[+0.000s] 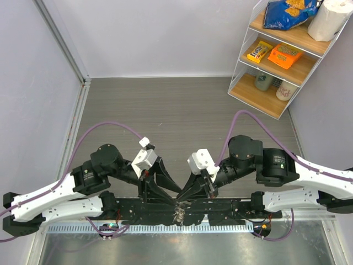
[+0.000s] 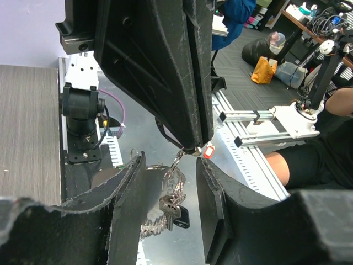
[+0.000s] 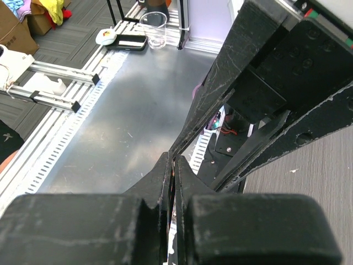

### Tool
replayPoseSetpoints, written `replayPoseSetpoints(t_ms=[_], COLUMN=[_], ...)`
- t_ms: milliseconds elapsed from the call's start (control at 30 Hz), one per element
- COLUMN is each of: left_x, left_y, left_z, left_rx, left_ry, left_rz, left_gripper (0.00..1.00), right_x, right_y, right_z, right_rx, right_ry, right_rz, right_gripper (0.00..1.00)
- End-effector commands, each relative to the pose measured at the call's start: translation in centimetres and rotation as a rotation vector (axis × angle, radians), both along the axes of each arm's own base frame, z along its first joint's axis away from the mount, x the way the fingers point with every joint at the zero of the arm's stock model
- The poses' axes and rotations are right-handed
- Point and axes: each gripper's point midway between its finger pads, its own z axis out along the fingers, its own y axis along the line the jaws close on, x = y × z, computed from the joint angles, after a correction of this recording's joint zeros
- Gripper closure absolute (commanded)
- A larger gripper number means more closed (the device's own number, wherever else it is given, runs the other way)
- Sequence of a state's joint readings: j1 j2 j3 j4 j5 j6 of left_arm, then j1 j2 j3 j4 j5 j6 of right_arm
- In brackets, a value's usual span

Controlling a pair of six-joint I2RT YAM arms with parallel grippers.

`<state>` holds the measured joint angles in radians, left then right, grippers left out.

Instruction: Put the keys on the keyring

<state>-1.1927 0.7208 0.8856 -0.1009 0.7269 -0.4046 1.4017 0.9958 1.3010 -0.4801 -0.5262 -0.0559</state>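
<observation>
I find the keyring (image 2: pixel 175 165) at the near edge, pinched at its top by the right gripper (image 2: pixel 193 148), jaws closed tight on it. The keys (image 2: pixel 172 208) hang below in one bunch, long axes roughly vertical. I count perhaps three, though they overlap. The left gripper (image 2: pixel 171 165) has its jaws apart either side of the bunch. Beyond lie the grey wood-grain bench (image 1: pixel 182 110) and one shelf rack (image 1: pixel 278 61).

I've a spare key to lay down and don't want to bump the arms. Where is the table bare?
Bare: the wood-grain table between the back wall and the arms, left of the shelf. Crowded: the middle of the near edge, where the left pincer stands open around the keys hanging from the keyring in the shut right pincer.
</observation>
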Motion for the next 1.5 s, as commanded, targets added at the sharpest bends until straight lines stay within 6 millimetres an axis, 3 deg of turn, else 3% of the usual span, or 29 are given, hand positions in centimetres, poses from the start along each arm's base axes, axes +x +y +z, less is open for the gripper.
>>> replayPoseSetpoints(t_ms=[0,333,500,633,967,1233,1467], left_x=[-0.1,-0.1,-0.2,-0.4,0.2,1.8,2.6], left_y=[-0.1,-0.2,-0.3,-0.4,0.3,1.1,1.1], left_z=[0.6,0.7,0.6,0.6,1.2,2.2,3.0], left_rx=[-0.034,-0.033,-0.026,-0.023,-0.058,-0.110,-0.142], left_ry=[-0.011,-0.010,-0.011,-0.013,-0.030,-0.033,-0.025], left_rz=[-0.014,-0.012,-0.029,-0.044,0.024,0.155,0.206], left_gripper=[0.54,0.57,0.76,1.00,1.00,1.00,1.00], right_x=[-0.2,-0.3,-0.3,-0.1,0.5,0.5,0.4], right_y=[-0.1,0.1,0.1,0.1,-1.3,-2.9,-2.4], right_z=[4.1,4.3,4.4,4.4,4.9,3.5,2.4], right_rx=[0.126,0.128,0.131,0.133,0.173,0.198,0.198], right_ry=[-0.030,-0.030,-0.033,-0.038,-0.033,-0.007,0.011], right_rz=[0.009,0.018,0.018,0.007,-0.052,-0.080,-0.070], right_gripper=[0.95,0.95,0.94,0.95,0.95,0.94,0.95])
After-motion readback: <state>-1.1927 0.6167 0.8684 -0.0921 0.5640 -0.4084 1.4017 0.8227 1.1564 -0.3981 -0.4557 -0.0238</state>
